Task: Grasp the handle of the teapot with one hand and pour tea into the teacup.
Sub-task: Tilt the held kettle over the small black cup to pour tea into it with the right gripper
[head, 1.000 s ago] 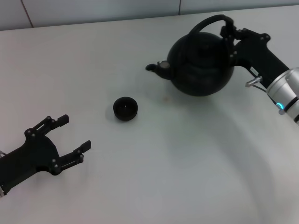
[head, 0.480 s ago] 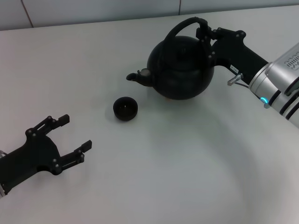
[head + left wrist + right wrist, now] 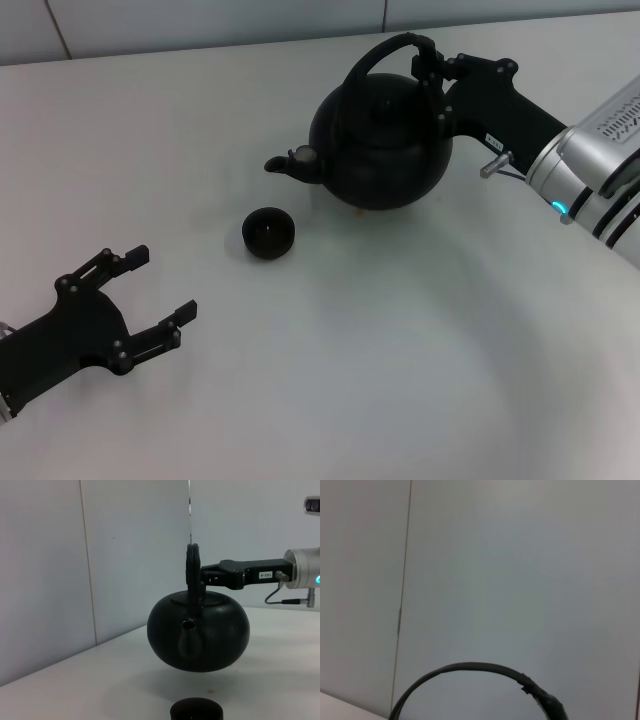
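Note:
The round matte-black teapot (image 3: 378, 140) hangs above the white table, spout pointing left toward the teacup; it also shows in the left wrist view (image 3: 200, 630). My right gripper (image 3: 432, 75) is shut on the right side of the arched black handle (image 3: 385, 50), which also shows in the right wrist view (image 3: 470, 672). The small black teacup (image 3: 268, 232) stands on the table, below and left of the spout; its rim shows in the left wrist view (image 3: 196, 710). My left gripper (image 3: 155, 295) is open and empty at the front left.
The white table (image 3: 400, 350) stretches wide around the cup. A pale wall (image 3: 200, 20) runs along the table's far edge.
My right gripper has carried the teapot leftward toward the teacup, most of the way in the first half second. The left gripper has not moved.

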Motion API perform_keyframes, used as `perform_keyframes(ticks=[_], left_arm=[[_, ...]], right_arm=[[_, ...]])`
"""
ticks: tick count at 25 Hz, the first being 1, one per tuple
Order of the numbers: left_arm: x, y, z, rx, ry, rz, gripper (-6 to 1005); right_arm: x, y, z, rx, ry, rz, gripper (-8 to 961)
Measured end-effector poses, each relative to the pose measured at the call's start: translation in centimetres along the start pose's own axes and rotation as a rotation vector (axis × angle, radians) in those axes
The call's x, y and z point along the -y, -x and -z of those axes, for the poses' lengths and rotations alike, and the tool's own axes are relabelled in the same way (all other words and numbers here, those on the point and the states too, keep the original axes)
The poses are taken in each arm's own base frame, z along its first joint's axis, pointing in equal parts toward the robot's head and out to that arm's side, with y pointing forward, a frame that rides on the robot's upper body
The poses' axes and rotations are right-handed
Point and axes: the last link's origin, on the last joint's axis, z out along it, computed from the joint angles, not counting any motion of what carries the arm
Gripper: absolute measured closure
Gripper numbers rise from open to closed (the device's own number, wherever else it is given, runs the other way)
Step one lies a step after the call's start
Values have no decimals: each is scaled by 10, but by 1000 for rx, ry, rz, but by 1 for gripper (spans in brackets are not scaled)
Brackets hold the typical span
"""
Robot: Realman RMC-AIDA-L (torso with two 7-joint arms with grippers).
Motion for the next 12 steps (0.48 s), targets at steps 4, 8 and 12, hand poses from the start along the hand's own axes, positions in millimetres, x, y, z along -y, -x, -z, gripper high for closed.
perform_keyframes(ticks=[4,8,12], left_arm=[[0,0,0,0,0,1,140],[0,0,0,-1,1,0,140],[0,0,0,-1,1,0,140]], right_arm=[[0,1,-2,-4,11,32,876],[-1,1,-3,-5,25,91,876],[-2,2,-5,-2,29,146,876]])
